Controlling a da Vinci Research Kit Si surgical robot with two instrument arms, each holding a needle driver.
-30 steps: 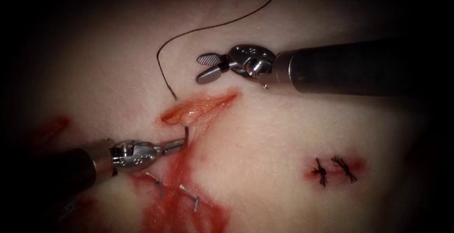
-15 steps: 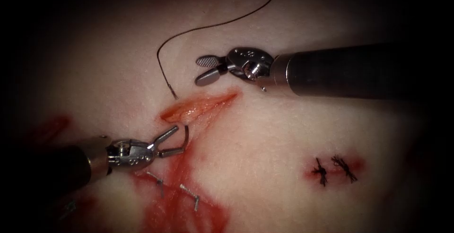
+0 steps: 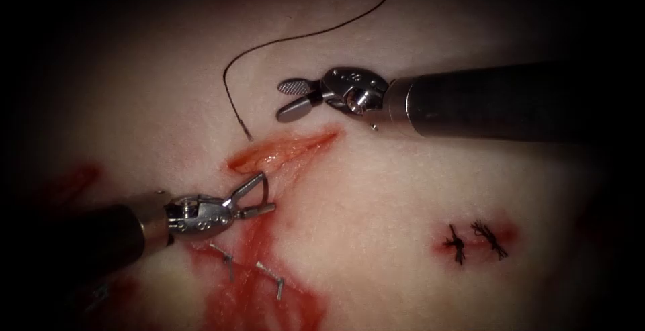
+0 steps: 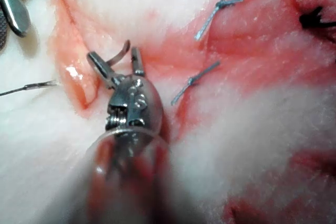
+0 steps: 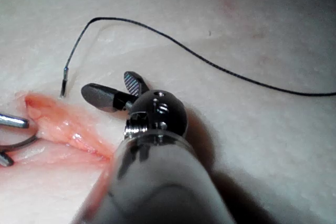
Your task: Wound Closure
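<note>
Left pincer point(image 3: 261, 195) open astride needle point(image 3: 264, 182) emerging from cut point(image 3: 282, 151), holding nothing. Right pincer point(image 3: 290, 99) wide, empty. Risk: misgrasp; needle retracts.

The left arm's steel tool point(image 3: 259, 195), jaws apart, sits lower left of centre around the curved steel needle point(image 3: 265, 184), which emerges below the open pink cut point(image 3: 282, 151); the right arm's steel tool point(image 3: 290, 99), jaws apart, lies above the cut; thin dark thread point(image 3: 282, 41) arcs upper centre.

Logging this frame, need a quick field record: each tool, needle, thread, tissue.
left tool: jaws open around the needle's emerging end, holding nothing
right tool: jaws open, holding nothing, above the cut
needle: in the tissue, one end out below the cut
thread: loose on the tissue above the cut
old stitches: right of the cut
</note>
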